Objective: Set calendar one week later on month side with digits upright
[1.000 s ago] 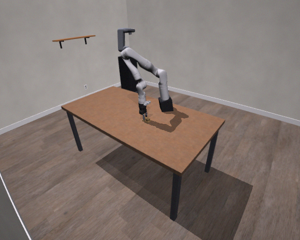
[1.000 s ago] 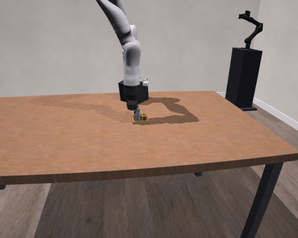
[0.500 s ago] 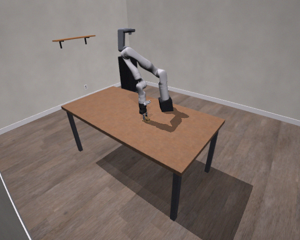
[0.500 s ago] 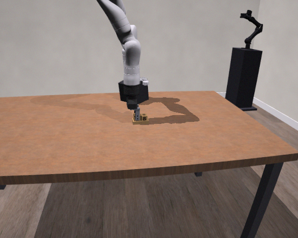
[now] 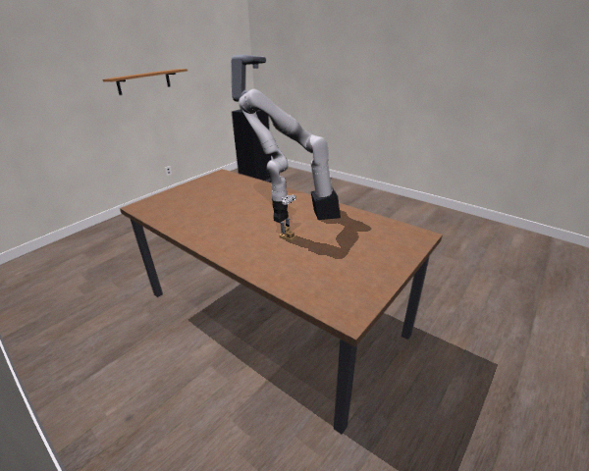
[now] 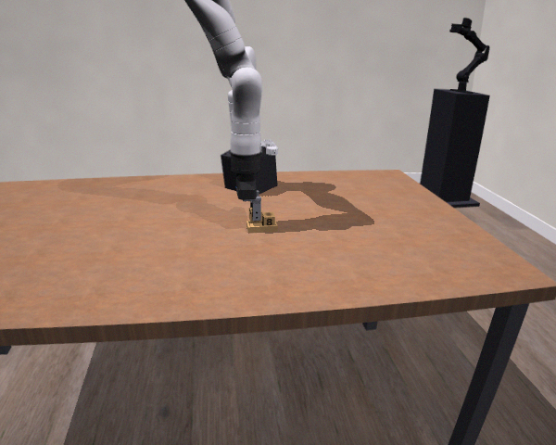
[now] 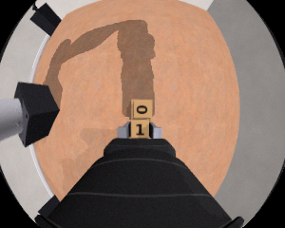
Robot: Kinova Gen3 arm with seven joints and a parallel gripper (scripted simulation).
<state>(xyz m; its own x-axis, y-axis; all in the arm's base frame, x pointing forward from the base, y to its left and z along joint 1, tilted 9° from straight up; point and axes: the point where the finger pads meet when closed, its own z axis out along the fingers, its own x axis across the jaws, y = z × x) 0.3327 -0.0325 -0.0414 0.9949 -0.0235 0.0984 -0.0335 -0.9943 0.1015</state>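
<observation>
A small wooden calendar tray point(image 6: 261, 225) lies flat near the middle of the table and holds two wooden digit cubes side by side. My gripper point(image 6: 255, 215) reaches straight down and is shut on the left cube point(image 7: 139, 129), whose top face shows a 1 in the wrist view. The right cube point(image 6: 268, 220) stands beside it, showing an 8 on its front and a 0 on its top in the wrist view point(image 7: 142, 109). The held cube's front face is hidden by a finger. In the top view the tray point(image 5: 284, 235) is tiny.
The arm's black base point(image 5: 325, 204) stands on the table just behind the tray. A black pedestal with a second small arm point(image 6: 453, 144) stands on the floor to the right. A wall shelf point(image 5: 144, 75) hangs at the far left.
</observation>
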